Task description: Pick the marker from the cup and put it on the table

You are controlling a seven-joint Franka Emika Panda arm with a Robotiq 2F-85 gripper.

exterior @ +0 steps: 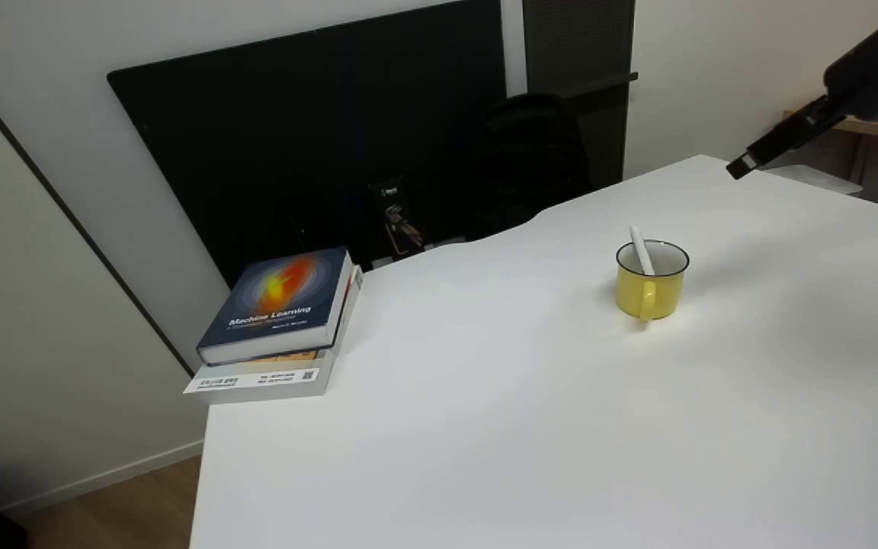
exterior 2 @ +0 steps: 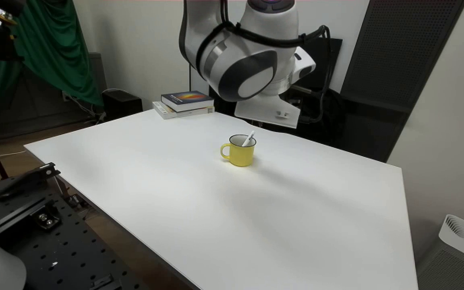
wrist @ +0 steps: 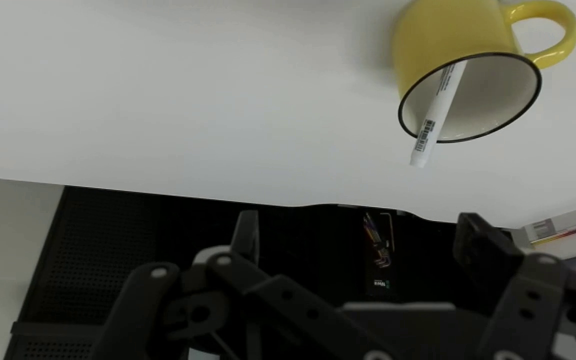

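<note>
I log: cup (wrist: 450, 32) glossy, enamel-like | marker (wrist: 440, 110) smooth plastic by its look | table (exterior 2: 316, 225) smooth, soft sheen | my gripper (wrist: 358, 232) matt, hard-surfaced | my arm (exterior 2: 238, 56) smooth, satin shell | curtain (exterior 2: 56, 52) folded cloth | books (exterior 2: 187, 104) paper, smooth covers | perforated plate (exterior 2: 75, 249) matt, metal-looking | floor (exterior: 138, 503) wood-look, low gloss

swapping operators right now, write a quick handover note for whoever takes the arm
Gripper: open, holding nothing, clear of the cup.
Marker: leaning inside the yellow cup, one end sticking out the top.
Cup: upright on the white table.
Done: no step of the pick; marker not yet grasped.
Left: grip the marker, lift it out, lay it on the table.
</note>
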